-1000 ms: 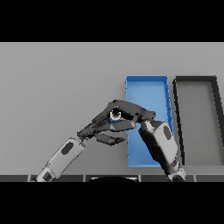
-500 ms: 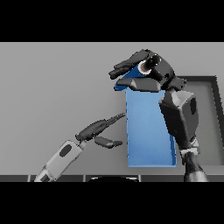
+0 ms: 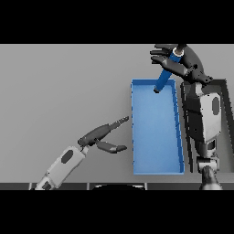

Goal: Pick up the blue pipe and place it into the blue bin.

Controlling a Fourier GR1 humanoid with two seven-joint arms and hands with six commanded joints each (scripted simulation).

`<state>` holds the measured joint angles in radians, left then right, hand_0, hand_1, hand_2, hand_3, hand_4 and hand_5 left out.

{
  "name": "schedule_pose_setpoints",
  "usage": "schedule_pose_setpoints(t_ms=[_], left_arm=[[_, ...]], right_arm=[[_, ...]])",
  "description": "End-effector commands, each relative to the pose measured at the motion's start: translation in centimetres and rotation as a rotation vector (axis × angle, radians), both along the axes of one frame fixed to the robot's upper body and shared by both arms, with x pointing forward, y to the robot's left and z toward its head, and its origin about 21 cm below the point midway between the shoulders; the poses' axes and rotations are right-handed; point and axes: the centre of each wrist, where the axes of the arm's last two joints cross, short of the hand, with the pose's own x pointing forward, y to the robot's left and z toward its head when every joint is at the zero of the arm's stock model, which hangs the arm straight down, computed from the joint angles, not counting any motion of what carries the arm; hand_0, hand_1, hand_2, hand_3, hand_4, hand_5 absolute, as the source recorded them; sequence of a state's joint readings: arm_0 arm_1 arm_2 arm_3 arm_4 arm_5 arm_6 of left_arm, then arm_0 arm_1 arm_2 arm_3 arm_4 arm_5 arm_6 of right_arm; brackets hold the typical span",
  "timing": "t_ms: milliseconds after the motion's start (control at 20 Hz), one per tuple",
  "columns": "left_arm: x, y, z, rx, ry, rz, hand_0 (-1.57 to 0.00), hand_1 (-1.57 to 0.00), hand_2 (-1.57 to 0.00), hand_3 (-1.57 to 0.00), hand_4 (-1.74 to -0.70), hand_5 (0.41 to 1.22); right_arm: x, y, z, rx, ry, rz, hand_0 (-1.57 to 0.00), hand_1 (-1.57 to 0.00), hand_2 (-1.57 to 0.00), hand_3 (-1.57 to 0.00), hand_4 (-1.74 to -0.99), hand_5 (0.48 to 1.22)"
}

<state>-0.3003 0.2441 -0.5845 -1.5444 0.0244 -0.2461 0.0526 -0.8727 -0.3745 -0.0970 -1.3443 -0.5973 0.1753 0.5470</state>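
My right hand (image 3: 183, 58) is raised above the far right corner of the blue bin (image 3: 155, 132), its fingers curled round the blue pipe (image 3: 165, 75). The pipe hangs tilted, its lower end pointing down over the bin's far end. My left hand (image 3: 98, 136) rests low over the table just left of the bin, fingers straight and thumb spread, holding nothing.
A dark grey bin (image 3: 226, 114) stands right of the blue one, mostly hidden behind my right forearm (image 3: 203, 119). Bare grey table (image 3: 59, 91) stretches to the left and far side.
My right hand has carried the pipe further right and away, to the bin's far right corner. The left hand has stayed left of the bin.
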Motion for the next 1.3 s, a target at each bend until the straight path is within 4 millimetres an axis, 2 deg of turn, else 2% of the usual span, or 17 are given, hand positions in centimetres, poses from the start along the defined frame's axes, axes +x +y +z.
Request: schedule_pose_setpoints(t_ms=[0,50,350,550,600,650,750,800,900,1050,1250], left_arm=[[0.0,0.0,0.1,0.002,0.009,0.002,0.0,0.0,0.0,0.0,-0.89,0.483],[0.3,0.4,0.0,0.007,0.013,0.01,0.0,0.0,0.0,0.0,-0.89,0.478],[0.3,-0.1,0.0,-0.002,0.0,0.008,0.0,0.0,0.0,0.0,-0.88,0.463],[-0.1,0.2,0.0,-0.014,0.007,0.001,0.0,0.0,0.0,0.0,-0.88,0.46],[-0.3,-0.1,-0.1,-0.008,0.013,0.004,0.0,0.0,0.0,0.0,-0.89,0.457],[-0.2,-0.3,-0.1,-0.002,0.023,0.01,0.0,0.0,0.0,0.0,-0.89,0.455],[-0.6,-0.4,0.0,-0.007,0.014,0.005,0.0,0.0,0.0,0.0,-0.89,0.454],[-0.3,-0.5,0.1,0.002,0.009,0.005,0.0,0.0,0.0,0.0,-0.89,0.453],[0.0,-0.2,0.0,0.006,0.016,0.018,0.0,0.0,0.0,0.0,-0.89,0.453],[0.0,-0.2,0.0,0.0,0.023,0.01,0.0,0.0,0.0,0.0,-0.89,0.454],[-0.2,-0.4,-0.2,0.003,0.017,0.006,0.0,0.0,0.0,0.0,-0.9,0.45]], right_arm=[[-0.1,0.1,-1.3,-0.008,0.033,-0.014,-1.57,-1.57,-1.57,-1.57,-1.74,1.122],[-0.2,0.1,-2.4,-0.034,0.085,-0.042,-1.57,-1.57,-1.57,-1.57,-1.74,1.121],[-1.6,-1.8,-10.2,-0.1,0.362,-0.146,-1.57,-1.57,-1.57,-1.57,-1.741,1.122],[-3.2,-2.5,-14.2,-0.203,0.51,-0.129,-1.57,-1.57,-1.57,-1.57,-1.591,1.114],[-3.2,-2.3,-15.4,-0.231,0.565,-0.132,-1.57,-1.57,-1.57,-1.33,-1.599,1.11],[-3.2,-2.1,-16.2,-0.249,0.619,-0.144,-1.56,-1.46,-1.39,-1.12,-1.547,1.133],[-3.0,-2.0,-16.8,-0.262,0.719,-0.148,-1.04,-0.93,-0.89,-0.72,-1.455,1.164],[-2.8,-1.9,-17.0,-0.279,0.765,-0.16,-0.84,-0.75,-0.71,-0.57,-1.392,1.176],[-3.0,-1.9,-17.1,-0.326,0.794,-0.112,-0.53,-0.48,-0.46,-0.37,-1.285,1.141],[-3.2,-1.5,-17.1,-0.46,0.774,-0.085,-0.27,-0.24,-0.23,-0.19,-1.179,0.975],[-3.5,-1.4,-17.9,-0.608,0.699,-0.075,-0.11,-0.1,-0.09,-0.08,-1.125,0.821]])
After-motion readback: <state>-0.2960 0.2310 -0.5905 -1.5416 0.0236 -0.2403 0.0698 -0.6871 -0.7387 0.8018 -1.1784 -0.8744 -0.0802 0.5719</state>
